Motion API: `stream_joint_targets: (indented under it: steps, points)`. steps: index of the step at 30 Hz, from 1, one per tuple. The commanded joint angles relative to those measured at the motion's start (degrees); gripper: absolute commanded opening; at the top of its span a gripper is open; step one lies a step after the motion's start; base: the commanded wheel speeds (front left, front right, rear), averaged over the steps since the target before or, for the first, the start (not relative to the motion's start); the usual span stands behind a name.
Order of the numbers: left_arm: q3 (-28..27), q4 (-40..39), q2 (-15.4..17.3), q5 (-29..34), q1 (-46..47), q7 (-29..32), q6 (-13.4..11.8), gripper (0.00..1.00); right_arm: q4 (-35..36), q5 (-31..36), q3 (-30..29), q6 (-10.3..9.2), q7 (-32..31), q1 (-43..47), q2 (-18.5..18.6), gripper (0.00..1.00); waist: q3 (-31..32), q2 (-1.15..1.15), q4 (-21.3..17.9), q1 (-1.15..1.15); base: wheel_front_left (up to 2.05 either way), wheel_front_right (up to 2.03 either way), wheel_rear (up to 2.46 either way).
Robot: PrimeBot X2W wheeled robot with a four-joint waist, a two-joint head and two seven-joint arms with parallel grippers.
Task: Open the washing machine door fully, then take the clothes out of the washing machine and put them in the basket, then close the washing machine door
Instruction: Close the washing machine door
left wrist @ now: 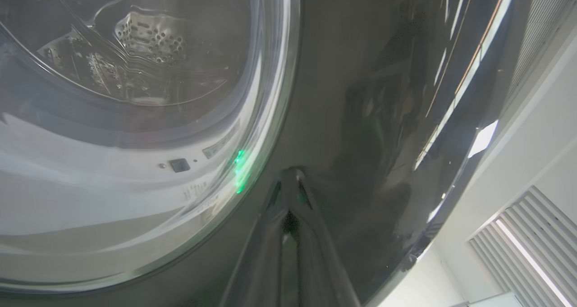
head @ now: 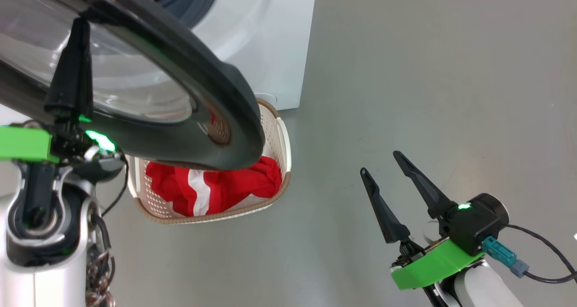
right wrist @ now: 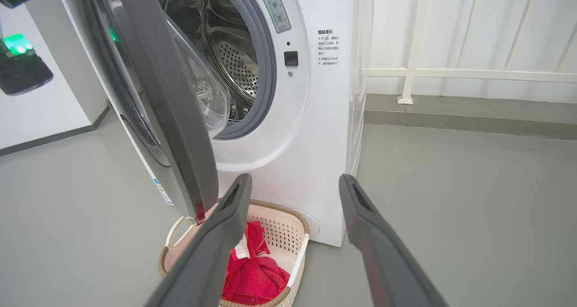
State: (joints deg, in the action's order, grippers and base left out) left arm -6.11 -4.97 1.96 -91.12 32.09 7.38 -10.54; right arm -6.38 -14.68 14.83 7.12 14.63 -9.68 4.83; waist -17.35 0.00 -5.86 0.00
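The large round washing machine door (right wrist: 171, 117), a wide glossy black plastic rim around a bulging clear glass bowl, stands partly open, hanging above the basket. The rim is polished enough to mirror the room, and the glass is clean. The left gripper (head: 79, 32) rests against the rim's outer face. Its two long dark fingers are pressed together with nothing between them, tips touching the black plastic just beside the glass edge. Closed fingers make one stiff pusher, which suits shoving the door home; that is judged the step in hand. Taking the door as the dial in the head view, the big white front-loading washing machine (head: 275, 41) lies at one o'clock. Its perforated steel drum (right wrist: 236, 66) looks empty as far as it shows. At five o'clock sits the small cream-white perforated plastic basket (head: 276, 131) with a brown woven-look rim, just beside the machine's foot, probably placed for a short drop from the opening. The bright red clothes (head: 216, 187) with white stripes lie heaped inside it. At four o'clock, well apart, the right gripper (head: 380, 162) hovers over the grey floor (head: 428, 72), fingers spread wide and holding nothing, apparently parked clear of the door's swing.
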Motion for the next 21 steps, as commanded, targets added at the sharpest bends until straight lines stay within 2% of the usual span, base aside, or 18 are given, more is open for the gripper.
stream_joint_targets:
  steps: [1,21]
  points:
    - [-0.77,-0.89,1.32,0.49,2.27,-0.18,0.72,0.0,1.63,-0.2,1.22,0.36,0.37,-1.48,-0.37,1.0,-0.65,0.0,-0.38,0.0,0.0,0.0,0.0]
    - [-0.22,11.08,2.32,3.01,14.64,-2.52,4.99,0.0,1.73,0.22,1.98,0.36,0.37,-3.02,-0.66,1.0,-4.3,0.0,-1.89,0.0,0.0,0.0,0.0]
